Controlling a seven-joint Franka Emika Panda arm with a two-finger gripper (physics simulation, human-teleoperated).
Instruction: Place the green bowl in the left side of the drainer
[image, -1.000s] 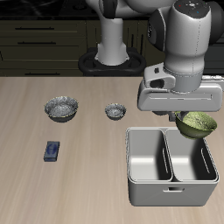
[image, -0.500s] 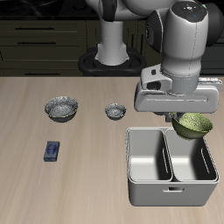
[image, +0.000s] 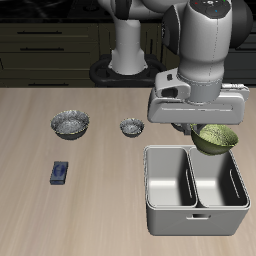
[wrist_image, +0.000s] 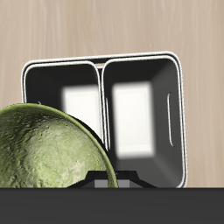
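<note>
1. The green bowl (image: 220, 138) is round and yellow-green, with a bumpy, leathery outer skin in the wrist view (wrist_image: 48, 147) and a mottled inside seen from the front.
2. The gripper (image: 203, 133) hangs under the arm's white head with the bowl tilted at its tip; the fingers are clamped on the rim.
3. The bowl is off the table, above the back rim of the drainer (image: 170, 215).
4. The drainer is a light-grey metal bin with rounded corners, split by a wall into two deep compartments; in the wrist view (wrist_image: 179, 96) both show only bare, shiny floors.
5. Two grey speckled metal bowls, a wider one (image: 70, 123) and a smaller one (image: 131, 126), sit on the wood-grain table (image: 60, 220).
6. A small blue block (image: 59, 173) lies nearer the front edge.
</note>
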